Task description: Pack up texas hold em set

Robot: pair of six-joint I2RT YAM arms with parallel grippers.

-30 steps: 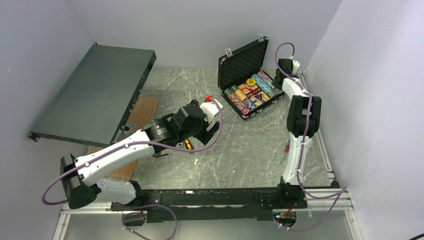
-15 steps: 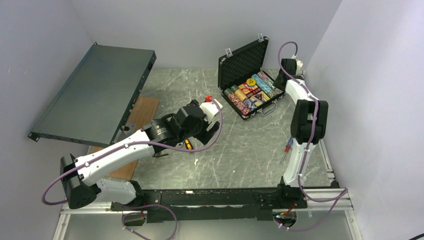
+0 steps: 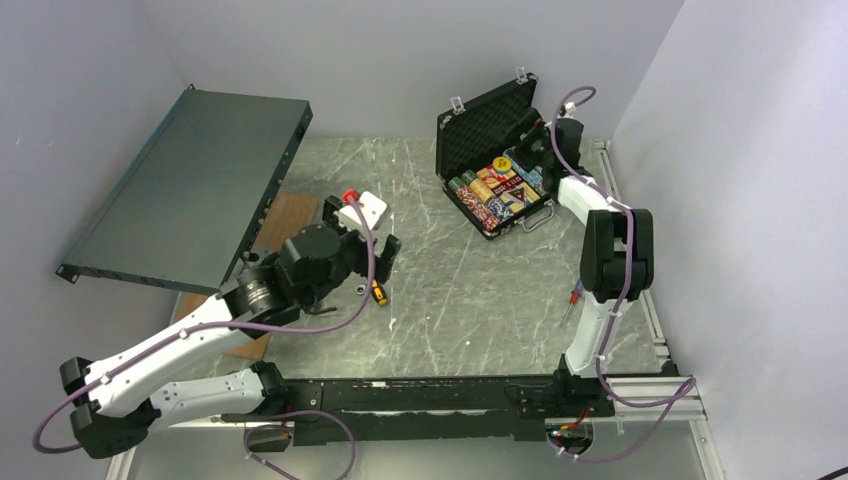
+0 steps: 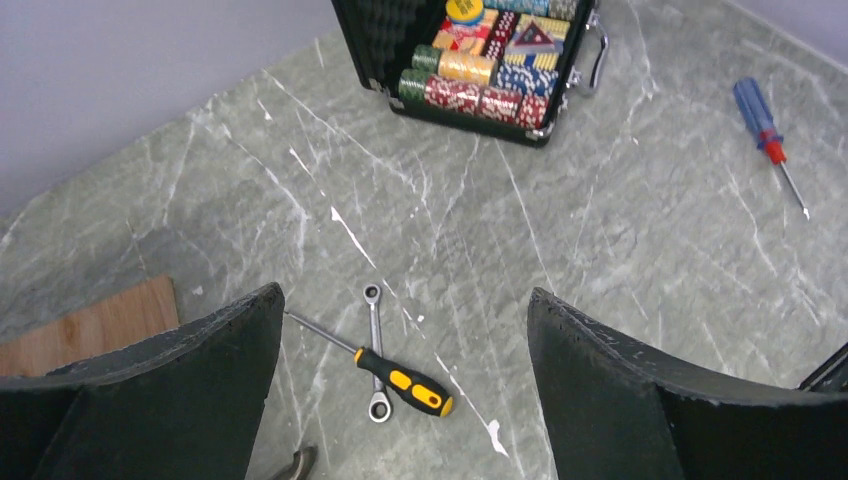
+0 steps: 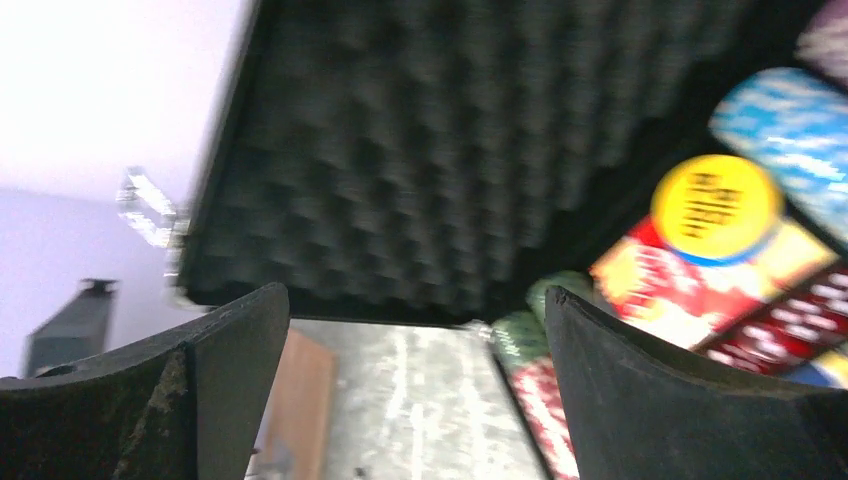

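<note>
The texas hold em set is a black briefcase (image 3: 492,163) standing open at the back right, its foam-lined lid (image 5: 450,140) upright. Rows of coloured chips (image 3: 500,192) fill the base, with a yellow round button (image 5: 716,203) on top. My right gripper (image 3: 537,137) hovers over the case's right end, facing the lid, open and empty (image 5: 417,295). My left gripper (image 3: 375,250) hangs open and empty over mid-table, far from the case (image 4: 470,55). In the left wrist view, nothing lies between the left gripper's (image 4: 405,300) fingers.
A yellow-handled screwdriver (image 4: 405,381) lies across a wrench (image 4: 375,350) below my left gripper. A blue and red screwdriver (image 4: 760,120) lies by the right arm. A large grey metal panel (image 3: 190,185) leans at the left over a wooden board (image 3: 288,222).
My right gripper has opened and swung left over the case toward the lid. The left arm has drawn back toward the left and nearer its base.
</note>
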